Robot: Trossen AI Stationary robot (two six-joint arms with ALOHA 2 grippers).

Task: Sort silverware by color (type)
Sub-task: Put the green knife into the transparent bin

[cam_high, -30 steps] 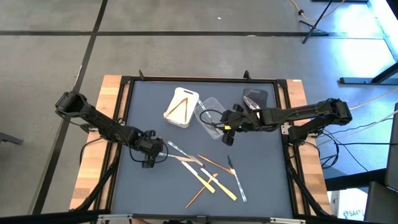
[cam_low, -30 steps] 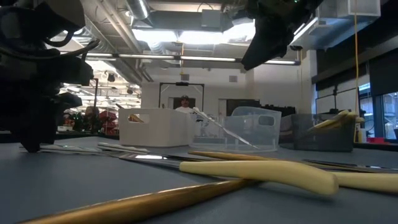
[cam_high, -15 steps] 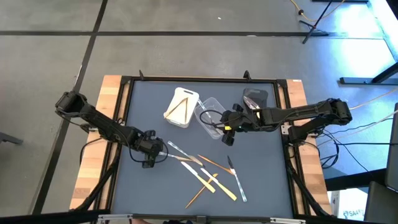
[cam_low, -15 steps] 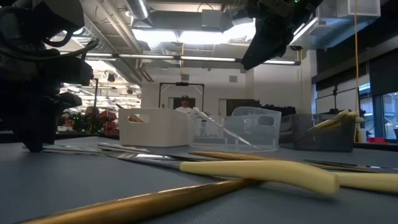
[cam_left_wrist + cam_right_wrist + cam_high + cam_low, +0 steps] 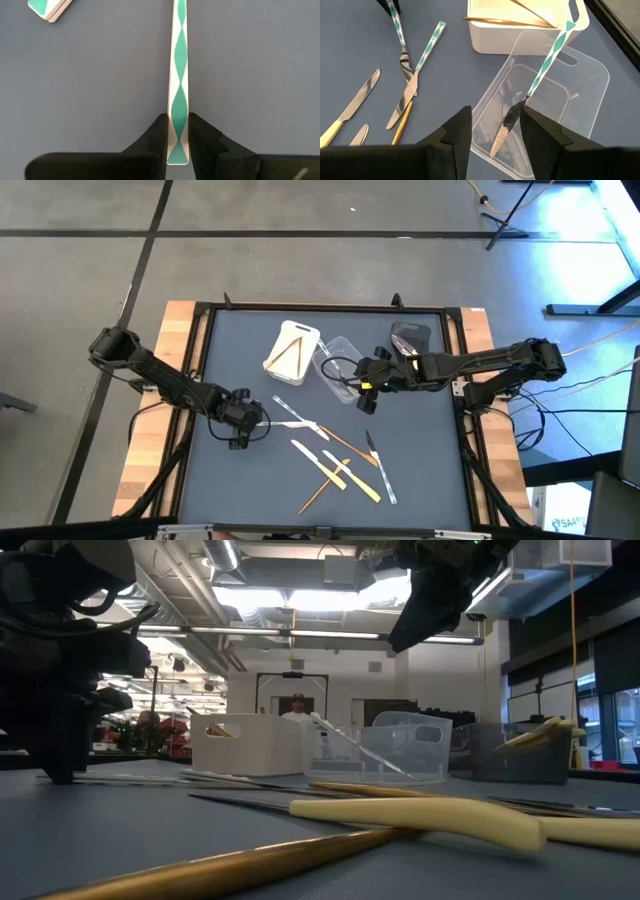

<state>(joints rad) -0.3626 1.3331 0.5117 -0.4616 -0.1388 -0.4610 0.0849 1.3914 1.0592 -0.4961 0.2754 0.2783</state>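
Observation:
My left gripper [image 5: 257, 424] is low over the table's left half, shut on a clear, teal-patterned utensil [image 5: 290, 424] that lies flat and points right. My right gripper [image 5: 362, 386] hangs open above the clear tub [image 5: 338, 366]. In that tub a teal-striped knife [image 5: 540, 80] leans, blade down, with its handle on the rim. Yellow-handled [image 5: 420, 815], wood-like [image 5: 220, 870] and clear pieces [image 5: 340, 465] lie scattered on the near middle of the table. The white tub [image 5: 292, 352] holds wood-like pieces. My left gripper pinches the utensil's handle at its near end [image 5: 178, 131] between the two fingers [image 5: 159, 137]. It comes from the table's left, slanting down, with the fingers along the handle. The utensil lies on the table and stretches straight away from the fingers.
The dark grey tub [image 5: 410, 340] stands right of the clear one and holds yellow pieces [image 5: 530, 735]. Another teal-patterned handle end [image 5: 47, 7] lies close to the held utensil. Bare mat spreads at the near left and near right. A person [image 5: 297, 710] stands far behind the table.
The left gripper stays where it was, shut. The utensil in it has swung on the table, its free end moving toward the far edge. The clear piece beside it has shifted toward the far edge as well. The right arm has kept still.

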